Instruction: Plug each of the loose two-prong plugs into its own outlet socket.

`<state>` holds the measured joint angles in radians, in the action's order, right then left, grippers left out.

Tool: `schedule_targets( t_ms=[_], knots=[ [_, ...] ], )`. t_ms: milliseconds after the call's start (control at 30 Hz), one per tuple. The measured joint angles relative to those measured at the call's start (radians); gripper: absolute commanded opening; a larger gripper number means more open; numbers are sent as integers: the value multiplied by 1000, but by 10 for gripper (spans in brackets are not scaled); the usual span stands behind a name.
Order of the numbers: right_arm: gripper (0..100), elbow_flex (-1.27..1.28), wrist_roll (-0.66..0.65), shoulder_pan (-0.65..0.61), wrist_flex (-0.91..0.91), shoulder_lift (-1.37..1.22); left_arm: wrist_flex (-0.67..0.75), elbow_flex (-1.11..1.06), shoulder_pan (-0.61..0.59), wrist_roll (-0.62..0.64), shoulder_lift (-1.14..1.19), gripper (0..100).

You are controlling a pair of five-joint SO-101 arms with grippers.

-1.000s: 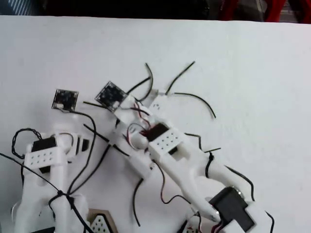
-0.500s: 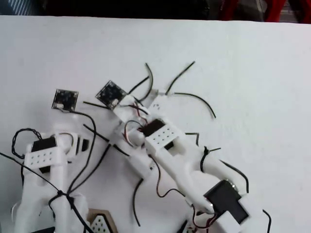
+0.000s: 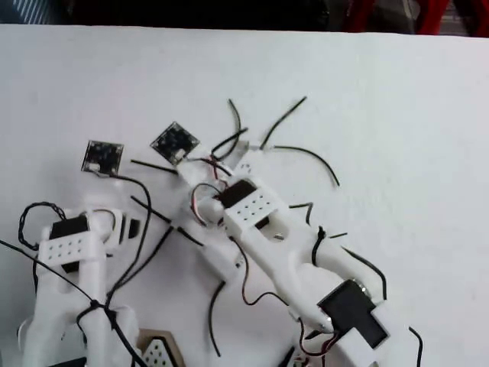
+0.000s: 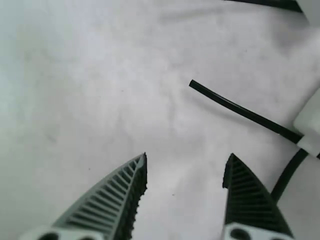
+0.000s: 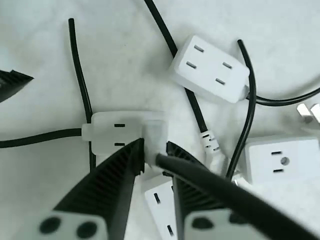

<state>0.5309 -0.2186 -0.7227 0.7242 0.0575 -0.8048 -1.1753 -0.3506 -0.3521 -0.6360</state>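
The right gripper (image 5: pixel 154 148) is clamped on a small white two-prong plug (image 5: pixel 154 131), whose black cord (image 5: pixel 215 187) trails back between the ribbed black fingers. The plug's face meets the end of a translucent white socket block (image 5: pixel 111 135) lying on the white table (image 5: pixel 40 65). The prongs are hidden, so the plug may be partly seated, though I cannot tell how deep.

To finish well, the push should run straight along the block and level with the table, holding the grip until the plug sits flush. The light block will likely slide unless braced. The left gripper (image 4: pixel 187 159) hangs spread and empty above the table, just beside a loose black cord end (image 4: pixel 235 107).

The right wrist view gives the slots, a white four-slot outlet (image 5: pixel 210 67) and spare metal prongs (image 5: pixel 307 111). The high view gives instead the right arm (image 3: pixel 267 229) lying over that joint, with the left arm (image 3: pixel 72 245) apart at its side.
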Motion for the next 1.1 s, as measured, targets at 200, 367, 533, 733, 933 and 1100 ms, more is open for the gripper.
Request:
schedule_targets(
  t_ms=[200, 367, 533, 733, 933, 1100],
  knots=[
    [17, -9, 11, 0, 26, -9, 0, 0, 0, 0, 0, 249],
    [17, -46, 31, 2, 35, -31, 0, 0, 0, 0, 0, 249],
    [17, -52, 54, 0, 41, -31, 0, 0, 0, 0, 0, 249],
    [17, -52, 57, 2, 74, -31, 0, 0, 0, 0, 0, 249],
    [17, -63, 58, 5, 72, -58, 0, 0, 0, 0, 0, 249],
    [17, -155, 60, 9, 153, -118, 0, 0, 0, 0, 0, 249]
  ],
)
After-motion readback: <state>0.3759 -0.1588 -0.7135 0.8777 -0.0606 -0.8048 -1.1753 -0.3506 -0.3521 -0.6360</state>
